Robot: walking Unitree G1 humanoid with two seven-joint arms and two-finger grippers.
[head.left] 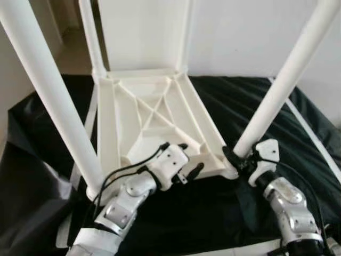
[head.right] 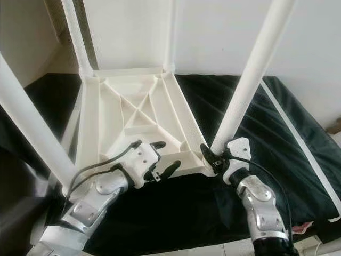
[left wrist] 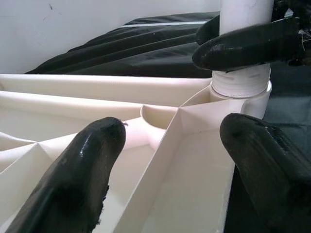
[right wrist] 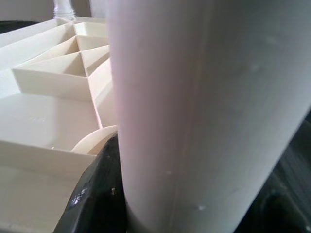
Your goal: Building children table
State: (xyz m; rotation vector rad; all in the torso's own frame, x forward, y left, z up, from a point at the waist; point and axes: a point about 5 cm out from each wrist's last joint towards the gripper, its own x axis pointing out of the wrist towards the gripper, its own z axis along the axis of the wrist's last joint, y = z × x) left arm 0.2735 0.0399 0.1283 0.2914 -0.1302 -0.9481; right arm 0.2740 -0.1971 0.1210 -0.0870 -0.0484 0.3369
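Note:
A white children's table lies upside down on a black cloth, its ribbed underside facing up. Legs stand up from its corners: a near left leg, a near right leg and two far legs. My right gripper is shut on the near right leg just above its threaded base; that leg sits close against one black finger. My left gripper hangs open over the table's near edge, its fingers straddling a rib and holding nothing.
The black cloth covers the whole work surface and drops off at the left and front. A thin white rail lies on the cloth at the right. A white wall stands close behind.

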